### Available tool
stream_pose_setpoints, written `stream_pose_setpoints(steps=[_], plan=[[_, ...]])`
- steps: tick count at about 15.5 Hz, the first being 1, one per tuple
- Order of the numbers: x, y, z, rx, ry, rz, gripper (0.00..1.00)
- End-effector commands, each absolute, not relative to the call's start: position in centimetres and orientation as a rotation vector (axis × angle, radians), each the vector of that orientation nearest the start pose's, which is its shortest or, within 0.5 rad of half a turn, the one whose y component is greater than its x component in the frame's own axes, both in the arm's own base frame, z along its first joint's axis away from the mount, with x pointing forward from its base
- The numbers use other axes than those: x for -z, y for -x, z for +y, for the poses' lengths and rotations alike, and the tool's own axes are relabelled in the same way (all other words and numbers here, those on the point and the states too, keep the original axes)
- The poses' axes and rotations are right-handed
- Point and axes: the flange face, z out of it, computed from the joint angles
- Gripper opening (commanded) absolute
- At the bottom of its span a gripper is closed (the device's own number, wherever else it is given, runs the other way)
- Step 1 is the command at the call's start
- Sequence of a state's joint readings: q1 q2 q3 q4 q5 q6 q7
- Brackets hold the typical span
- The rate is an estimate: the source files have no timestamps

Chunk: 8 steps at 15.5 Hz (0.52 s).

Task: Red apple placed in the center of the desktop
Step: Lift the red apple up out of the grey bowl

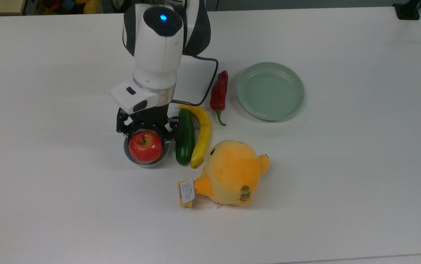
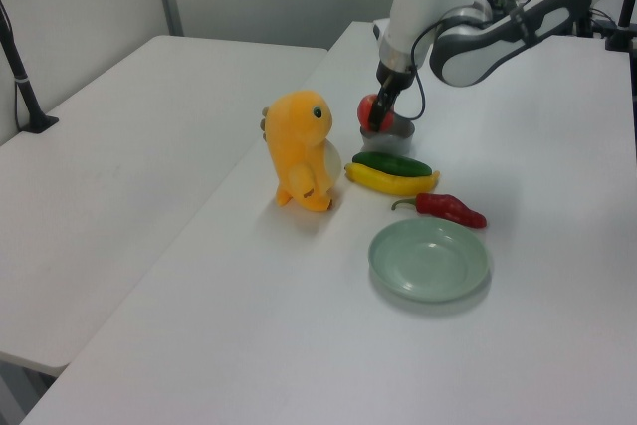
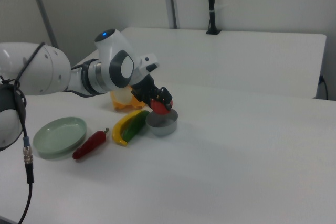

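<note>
Right view shows the hand (image 3: pixel 160 101) clamped on the apple (image 3: pixel 159 106), held just above the grey bowl (image 3: pixel 161 120), so the pick looks done and placing on open surface (image 1: pixel 342 176) remains, with cucumber (image 1: pixel 184 136), banana (image 1: pixel 202 135), chili (image 1: pixel 219 91), plush (image 1: pixel 230 172) and plate (image 1: pixel 270 91) crowding the top view's middle.

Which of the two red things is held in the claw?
The round red apple, clamped in the claw above the grey bowl. The long red chili lies untouched beside the green plate.
</note>
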<state>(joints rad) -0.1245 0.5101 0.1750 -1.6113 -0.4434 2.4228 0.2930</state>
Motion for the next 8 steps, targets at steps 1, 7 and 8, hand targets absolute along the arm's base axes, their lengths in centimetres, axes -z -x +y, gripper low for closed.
stream_pose_setpoints(steps=[1, 7, 8], plan=[[-41.2, -65.6, 0.5, 0.602, 3.298, 0.020, 0.53], [-42.9, -60.3, 1.2, 0.383, 3.348, 0.024, 0.53], [-42.8, -59.6, 1.5, 0.292, 3.348, 0.014, 0.54]])
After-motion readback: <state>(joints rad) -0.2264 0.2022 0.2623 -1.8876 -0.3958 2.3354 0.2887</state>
